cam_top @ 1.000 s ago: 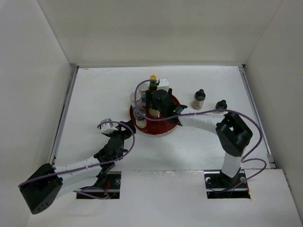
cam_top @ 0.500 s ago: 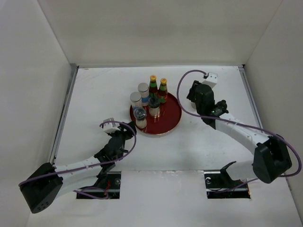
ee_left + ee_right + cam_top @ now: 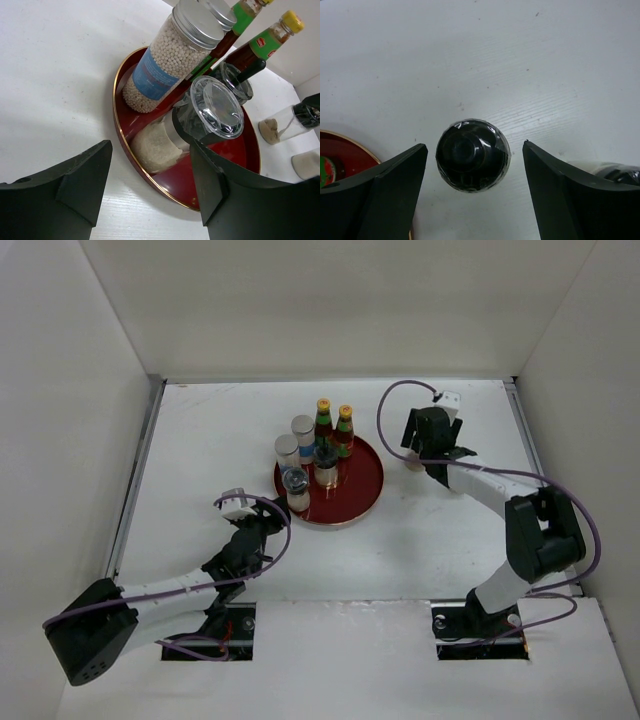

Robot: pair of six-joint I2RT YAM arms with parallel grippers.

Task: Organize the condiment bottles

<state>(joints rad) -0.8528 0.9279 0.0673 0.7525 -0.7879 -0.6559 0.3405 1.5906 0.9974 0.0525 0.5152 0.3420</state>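
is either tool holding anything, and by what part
Nothing is held. The right tool is open astride a black-capped bottle, gaps on both sides; the left tool is open and empty.

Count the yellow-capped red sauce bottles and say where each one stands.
2. Both stand upright at the far edge of the red tray, side by side: the left sauce bottle and the right sauce bottle. No others show.
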